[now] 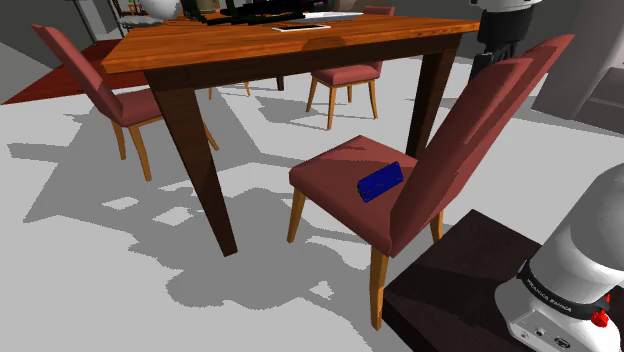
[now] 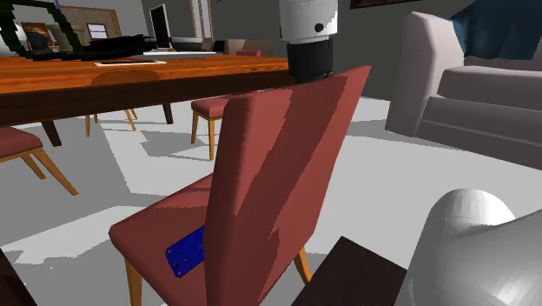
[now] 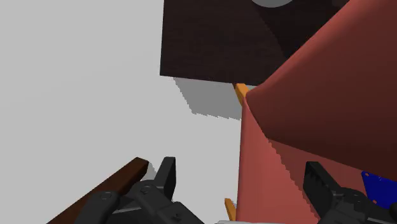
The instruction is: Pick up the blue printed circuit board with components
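The blue circuit board [image 1: 381,181] lies flat on the red chair seat [image 1: 335,170], close to the backrest [image 1: 470,140]. In the second exterior view the board [image 2: 187,252] peeks out beside the backrest [image 2: 278,174]. My gripper [image 3: 242,179] is open, its two black fingers [image 3: 167,175] well apart, with nothing between them. It hangs beside the backrest, with the side edge of the seat showing below between the fingers. A blue corner of the board [image 3: 380,186] shows just beyond the other finger. Part of my arm [image 2: 308,35] rises behind the chair.
A wooden table [image 1: 260,45] with dark legs [image 1: 200,160] stands next to the chair, with more red chairs [image 1: 110,95] around it. My dark stand [image 1: 460,280] sits behind the backrest. A grey sofa [image 2: 469,87] is further off. The floor [image 1: 120,280] is light grey.
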Tool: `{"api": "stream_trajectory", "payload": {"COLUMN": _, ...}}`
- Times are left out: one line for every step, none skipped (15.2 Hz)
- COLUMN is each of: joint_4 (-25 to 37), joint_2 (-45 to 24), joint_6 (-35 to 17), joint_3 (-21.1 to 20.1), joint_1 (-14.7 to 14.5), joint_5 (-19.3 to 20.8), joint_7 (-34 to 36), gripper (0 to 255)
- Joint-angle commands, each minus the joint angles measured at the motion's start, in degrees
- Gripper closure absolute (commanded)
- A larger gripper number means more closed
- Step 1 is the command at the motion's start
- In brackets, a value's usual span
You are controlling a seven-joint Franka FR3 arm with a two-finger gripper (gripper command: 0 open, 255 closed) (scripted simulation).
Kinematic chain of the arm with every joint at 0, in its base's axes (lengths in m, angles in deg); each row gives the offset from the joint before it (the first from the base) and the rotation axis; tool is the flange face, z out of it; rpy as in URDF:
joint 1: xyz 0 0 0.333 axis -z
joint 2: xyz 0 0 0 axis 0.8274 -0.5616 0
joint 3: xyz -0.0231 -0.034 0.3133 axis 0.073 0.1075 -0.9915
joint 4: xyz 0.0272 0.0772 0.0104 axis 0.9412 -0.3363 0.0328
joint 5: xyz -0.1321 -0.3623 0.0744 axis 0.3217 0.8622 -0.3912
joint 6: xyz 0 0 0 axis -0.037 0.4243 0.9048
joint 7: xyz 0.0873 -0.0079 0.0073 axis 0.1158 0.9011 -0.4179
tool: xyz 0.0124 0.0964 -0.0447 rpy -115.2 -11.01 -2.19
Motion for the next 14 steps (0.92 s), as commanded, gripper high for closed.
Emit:
{"api": "stream_trajectory", "payload": {"joint_4": 0.0, "joint_2": 0.0, "joint_6": 0.0, "joint_3": 0.0, "joint_1": 0.0, "joint_5": 0.0, "joint_7": 0.0, "gripper": 0}}
{"api": "stream_trajectory", "payload": {"joint_4": 0.1, "joint_2": -0.6, "joint_6": 0.2, "joint_3": -2.2, "joint_1": 0.1, "joint_5": -0.7, "joint_7": 3.0, "gripper": 0}}
{"api": "stream_trajectory", "payload": {"joint_4": 0.2, "joint_2": -1.4, "joint_6": 0.4, "joint_3": -4.3, "joint_1": 0.3, "joint_5": -1.5, "joint_7": 6.1, "gripper": 0}}
{"api": "stream_trajectory", "payload": {"joint_4": 0.5, "joint_2": -2.3, "joint_6": 0.6, "joint_3": -6.5, "joint_1": 0.5, "joint_5": -2.2, "joint_7": 9.1, "gripper": 0}}
{"api": "stream_trajectory", "payload": {"joint_4": 1.0, "joint_2": -3.4, "joint_6": 0.8, "joint_3": -8.6, "joint_1": 0.7, "joint_5": -2.9, "joint_7": 12.2, "gripper": 0}}
{"api": "stream_trajectory", "payload": {"joint_4": 1.5, "joint_2": -4.7, "joint_6": 1.0, "joint_3": -10.8, "joint_1": 1.0, "joint_5": -3.6, "joint_7": 15.2, "gripper": 0}}
{"api": "stream_trajectory", "payload": {"joint_4": 2.2, "joint_2": -6.1, "joint_6": 1.1, "joint_3": -12.9, "joint_1": 1.3, "joint_5": -4.3, "joint_7": 18.3, "gripper": 0}}
{"api": "stream_trajectory", "payload": {"joint_4": 3.0, "joint_2": -7.7, "joint_6": 1.3, "joint_3": -14.9, "joint_1": 1.6, "joint_5": -4.9, "joint_7": 21.4, "gripper": 0}}
{"api": "stream_trajectory", "payload": {"joint_4": 3.9, "joint_2": -9.4, "joint_6": 1.4, "joint_3": -17.0, "joint_1": 2.0, "joint_5": -5.4, "joint_7": 24.5, "gripper": 0}}
{"api": "stream_trajectory", "payload": {"joint_4": 4.9, "joint_2": -11.3, "joint_6": 1.5, "joint_3": -19.0, "joint_1": 2.4, "joint_5": -5.8, "joint_7": 27.6, "gripper": 0}}
{"api": "stream_trajectory", "payload": {"joint_4": 6.0, "joint_2": -13.3, "joint_6": 1.7, "joint_3": -21.1, "joint_1": 2.8, "joint_5": -6.2, "joint_7": 30.8, "gripper": 0}}
{"api": "stream_trajectory", "payload": {"joint_4": 7.2, "joint_2": -15.4, "joint_6": 1.8, "joint_3": -23.1, "joint_1": 3.3, "joint_5": -6.4, "joint_7": 34.0, "gripper": 0}}
{"api": "stream_trajectory", "payload": {"joint_4": 8.6, "joint_2": -17.8, "joint_6": 2.0, "joint_3": -25.0, "joint_1": 3.8, "joint_5": -6.5, "joint_7": 37.3, "gripper": 0}}
{"api": "stream_trajectory", "payload": {"joint_4": 10.0, "joint_2": -20.2, "joint_6": 2.2, "joint_3": -27.0, "joint_1": 4.4, "joint_5": -6.5, "joint_7": 40.7, "gripper": 0}}
